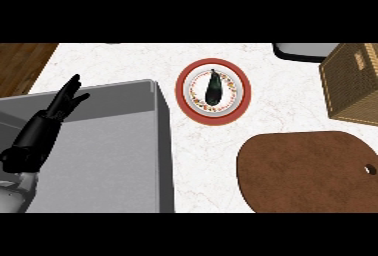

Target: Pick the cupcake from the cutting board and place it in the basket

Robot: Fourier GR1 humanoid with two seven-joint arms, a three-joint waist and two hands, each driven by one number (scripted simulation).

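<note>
Counter (288, 115): white marbled stone, spanning most of the view. A strip of brown wood shows beyond its far left corner.

Box (111, 145): a large grey block, flat-topped with a darker right face, standing at the counter's near left corner. Its near and left sides are cut off by the view. Whether it is hollow cannot be told.

Board (310, 170): dark brown wood grain, rounded outline, with a small hole near its right end. It lies at the counter's near right; its right and near edges are cut off. Nothing rests on the visible part. The cupcake cannot be seen on the board or anywhere else in view.

Basket (354, 85): tan woven wicker, squarish, at the counter's right edge beyond the board, its right part cut off. Its interior cannot be seen, so its contents cannot be told.

Plate (213, 91): round, red rim with a white patterned centre, toward the far middle of the counter. On it lies a dark elongated item (213, 87), too indistinct to identify.

Left hand (55, 115): black, over the box's left side, fingers straight and released, grasping nothing.

Grey object (303, 50): at the far right edge, mostly cut off.
</note>
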